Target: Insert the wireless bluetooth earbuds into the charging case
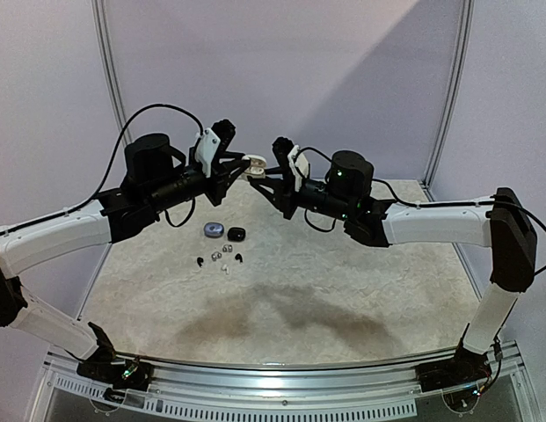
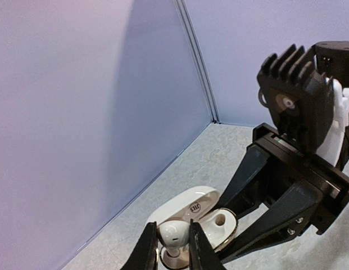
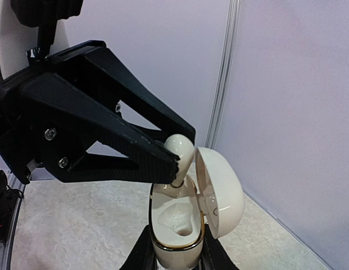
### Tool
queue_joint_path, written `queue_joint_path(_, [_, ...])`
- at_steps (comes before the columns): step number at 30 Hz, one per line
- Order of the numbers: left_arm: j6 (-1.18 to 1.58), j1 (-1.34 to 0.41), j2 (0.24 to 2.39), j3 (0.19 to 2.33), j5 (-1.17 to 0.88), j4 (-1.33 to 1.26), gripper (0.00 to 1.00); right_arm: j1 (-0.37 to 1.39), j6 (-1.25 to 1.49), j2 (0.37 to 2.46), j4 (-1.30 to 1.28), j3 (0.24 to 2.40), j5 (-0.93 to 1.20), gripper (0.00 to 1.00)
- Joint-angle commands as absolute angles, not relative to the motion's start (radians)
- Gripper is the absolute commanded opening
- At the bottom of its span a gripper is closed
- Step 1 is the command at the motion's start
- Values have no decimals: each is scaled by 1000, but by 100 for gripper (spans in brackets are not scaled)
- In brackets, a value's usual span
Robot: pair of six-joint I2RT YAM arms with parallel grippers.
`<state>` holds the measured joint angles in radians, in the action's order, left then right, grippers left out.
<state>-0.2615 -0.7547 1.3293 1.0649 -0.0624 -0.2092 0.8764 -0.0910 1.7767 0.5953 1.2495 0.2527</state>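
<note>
The charging case [image 3: 173,225] is a glossy white pebble with a gold rim, held upright in the right gripper [image 3: 177,259], its lid [image 3: 222,188] hinged open to one side and a moulded socket bare inside. 1 white earbud [image 3: 180,151], pinched in the left gripper [image 2: 173,247], has its rounded head up and its stem reaching down to the case's rim. About 5 other tiny earbuds [image 1: 216,257], black, greyish and white, lie scattered on the table [image 1: 343,290] just beside a grey-blue case [image 1: 213,230] and a black case [image 1: 236,233].

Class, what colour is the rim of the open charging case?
Gold, on the white charging case; clearest in the right wrist view.
</note>
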Motion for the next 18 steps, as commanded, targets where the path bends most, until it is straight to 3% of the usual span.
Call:
queue_joint_path(1, [-273,-761,1354,1068,-44,-155,9,879,-87,1729,626,1255,230,0])
queue_joint_path(12, [-349,-762,1355,1062,-23,-161,6,880,-87,1733,627,1253,230,0])
queue_joint_path(18, [-350,-762,1356,1058,-35,-151,8,879,-85,1735,629,1256,232,0])
